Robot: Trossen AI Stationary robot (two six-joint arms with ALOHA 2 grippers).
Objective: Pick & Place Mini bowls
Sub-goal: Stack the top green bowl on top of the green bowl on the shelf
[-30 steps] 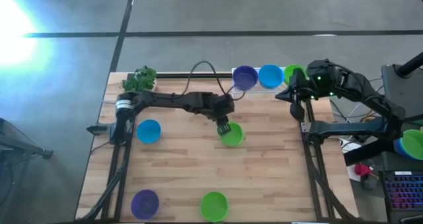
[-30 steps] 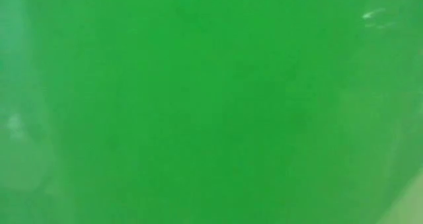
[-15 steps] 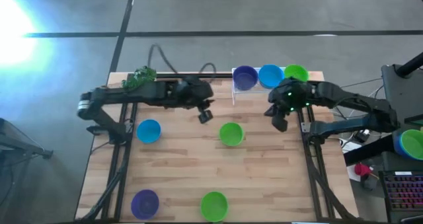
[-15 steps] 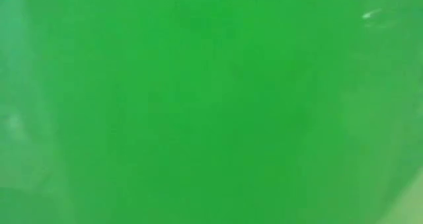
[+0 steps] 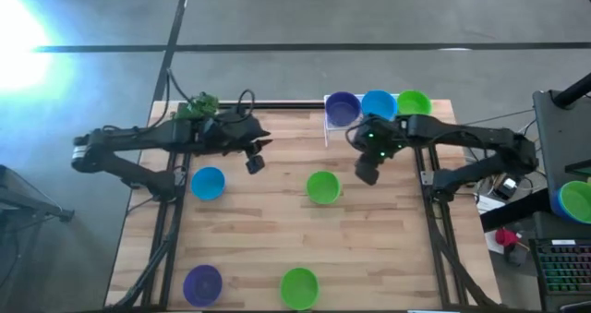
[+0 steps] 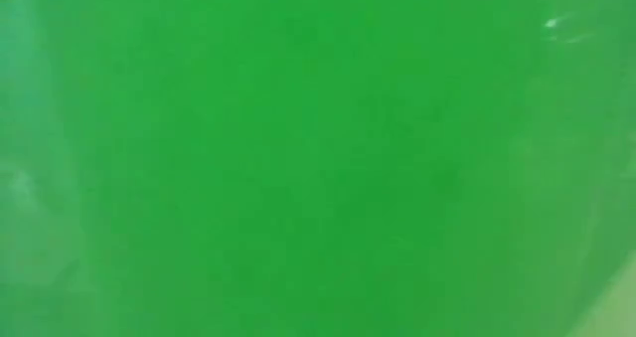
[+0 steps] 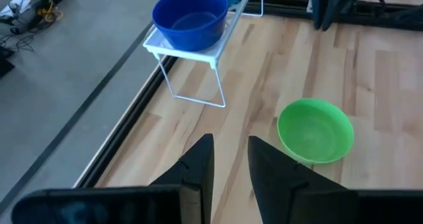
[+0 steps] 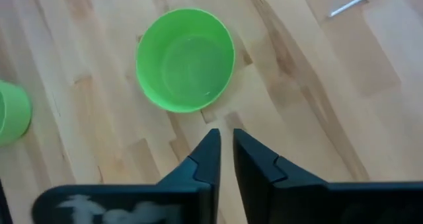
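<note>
The low view was filled by blurred green, nothing else readable. A white rack (image 5: 355, 119) at the table's 12 o'clock edge held purple (image 5: 343, 108), blue (image 5: 377, 105) and green (image 5: 413, 102) bowls. A green bowl (image 5: 322, 187) sat empty mid-table. The right gripper (image 5: 366, 173), at its 2 o'clock, and the left gripper (image 5: 253, 162), at its 10 o'clock, were both nearly closed, holding nothing
</note>
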